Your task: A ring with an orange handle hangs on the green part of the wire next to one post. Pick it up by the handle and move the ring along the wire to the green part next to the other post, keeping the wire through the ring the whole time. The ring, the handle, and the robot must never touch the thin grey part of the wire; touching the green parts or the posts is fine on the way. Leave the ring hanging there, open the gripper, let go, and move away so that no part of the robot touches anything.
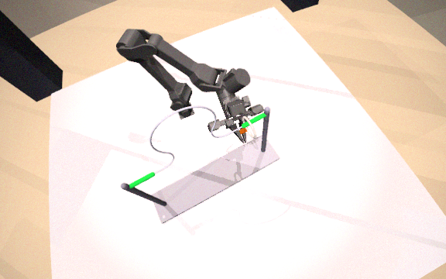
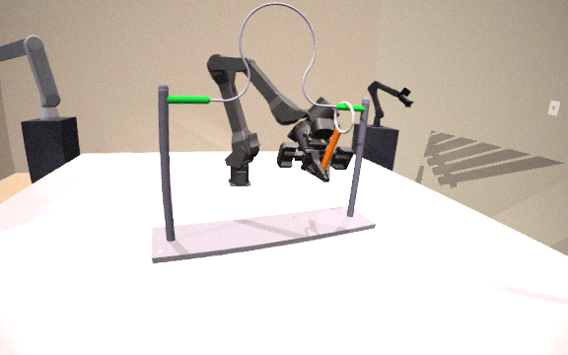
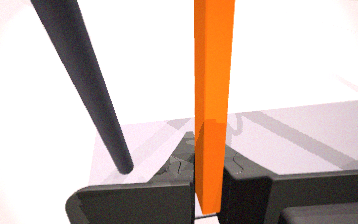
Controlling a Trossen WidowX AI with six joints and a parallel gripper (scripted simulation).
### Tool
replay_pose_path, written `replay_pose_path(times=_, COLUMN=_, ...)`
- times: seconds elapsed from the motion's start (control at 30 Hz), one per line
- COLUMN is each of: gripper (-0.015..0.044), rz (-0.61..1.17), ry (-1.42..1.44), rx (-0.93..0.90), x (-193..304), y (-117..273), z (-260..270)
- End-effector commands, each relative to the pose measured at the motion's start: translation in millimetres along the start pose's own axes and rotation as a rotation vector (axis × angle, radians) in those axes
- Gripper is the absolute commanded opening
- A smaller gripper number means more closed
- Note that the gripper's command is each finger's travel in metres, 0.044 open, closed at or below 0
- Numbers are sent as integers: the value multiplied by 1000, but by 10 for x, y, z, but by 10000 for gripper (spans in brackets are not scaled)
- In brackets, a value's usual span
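The white ring (image 1: 252, 127) (image 2: 353, 118) is around the right green part (image 1: 261, 117) (image 2: 359, 108), near its inner end, with the wire passing through its upper area. Contact between ring and wire is too small to tell. Its orange handle (image 1: 243, 131) (image 2: 330, 148) (image 3: 213, 75) slants down from the ring. My gripper (image 1: 243, 139) (image 2: 326, 173) (image 3: 195, 137) is shut on the handle's lower end, below the wire. The grey wire (image 1: 197, 106) (image 2: 276, 4) loops high between the green parts. The left green part (image 1: 142, 180) (image 2: 188, 100) has nothing on it.
The right post (image 1: 265, 132) (image 2: 359, 163) (image 3: 87, 85) stands close beside the gripper. The left post (image 1: 147, 195) (image 2: 166, 173) is at the other end of the base plate (image 1: 215, 178) (image 2: 264, 237). Other arms stand on dark pedestals in the background.
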State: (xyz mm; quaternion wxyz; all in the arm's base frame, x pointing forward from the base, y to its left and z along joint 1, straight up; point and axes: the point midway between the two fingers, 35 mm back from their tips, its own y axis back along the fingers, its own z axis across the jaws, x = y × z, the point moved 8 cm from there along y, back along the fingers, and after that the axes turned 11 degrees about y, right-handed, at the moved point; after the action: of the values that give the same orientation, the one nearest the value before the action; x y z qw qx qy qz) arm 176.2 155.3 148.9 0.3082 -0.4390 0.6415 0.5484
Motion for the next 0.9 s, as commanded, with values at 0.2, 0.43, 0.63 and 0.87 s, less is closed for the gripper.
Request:
replay_pose_path(times=0.2, gripper=139, rz=0, ry=0, rx=0, x=0, y=5, z=1)
replay_pose_path(times=0.43, gripper=160, rz=11, ry=-4, rx=1, x=6, y=173, z=25)
replay_pose_path(times=0.63, gripper=160, rz=11, ry=-4, rx=2, x=10, y=377, z=22)
replay_pose_path(times=0.87, gripper=160, rz=6, ry=-3, rx=3, x=11, y=497, z=5)
